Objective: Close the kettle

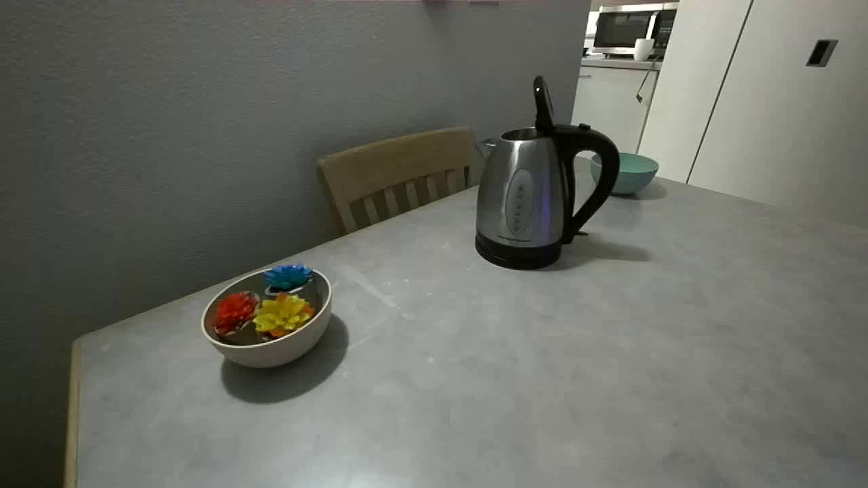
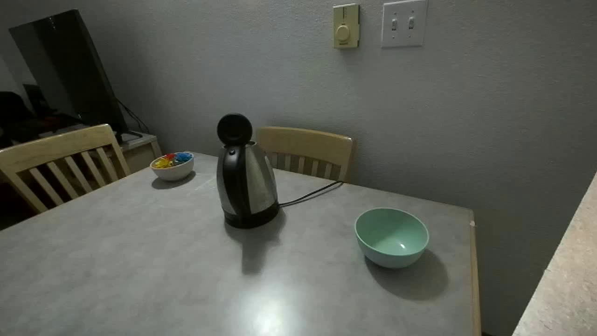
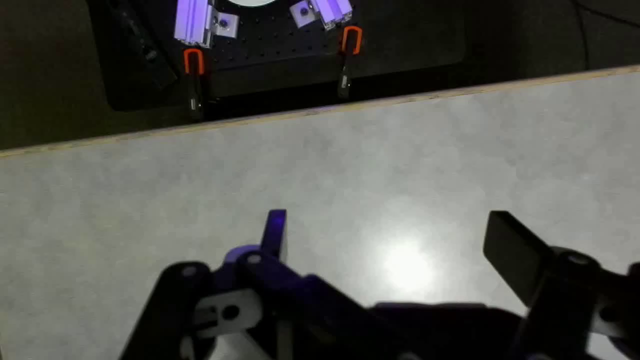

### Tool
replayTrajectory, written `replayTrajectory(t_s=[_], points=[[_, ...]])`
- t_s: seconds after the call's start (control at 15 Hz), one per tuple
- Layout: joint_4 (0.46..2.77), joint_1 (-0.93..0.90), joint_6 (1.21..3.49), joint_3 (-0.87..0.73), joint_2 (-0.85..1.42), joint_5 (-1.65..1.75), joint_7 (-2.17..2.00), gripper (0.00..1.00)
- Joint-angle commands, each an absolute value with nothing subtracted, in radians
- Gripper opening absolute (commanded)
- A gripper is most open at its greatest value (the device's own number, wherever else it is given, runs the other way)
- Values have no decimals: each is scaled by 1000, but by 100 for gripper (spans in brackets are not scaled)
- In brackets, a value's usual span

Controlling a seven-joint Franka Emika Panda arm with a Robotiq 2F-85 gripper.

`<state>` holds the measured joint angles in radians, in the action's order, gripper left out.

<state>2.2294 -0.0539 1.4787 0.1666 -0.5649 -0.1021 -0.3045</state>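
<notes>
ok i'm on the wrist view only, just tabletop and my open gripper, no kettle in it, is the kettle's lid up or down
Observer: Up. In both exterior views the black lid stands raised above the kettle.
Operator: got it, does it stand at the handle end or the spout end
Observer: At the handle end, across from the spout, as an exterior view shows.

Illumination is dim. In an exterior view, the teal bowl (image 2: 392,238) casts a shadow toward the right edge of the counter (image 2: 186,261). In the wrist view, glare saturates a spot well inside the counter's edge; the gripper (image 3: 390,235) is slightly blurred.
</notes>
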Motion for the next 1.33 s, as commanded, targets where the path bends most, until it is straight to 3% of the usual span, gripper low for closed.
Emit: replayTrajectory(t_s=[0.0, 0.67, 1.27], points=[[2227, -52, 1476, 168, -564, -102, -304, 100], [2229, -64, 1661, 74, -538, -142, -99, 100], [2220, -62, 1672, 72, -527, -170, -71, 100]])
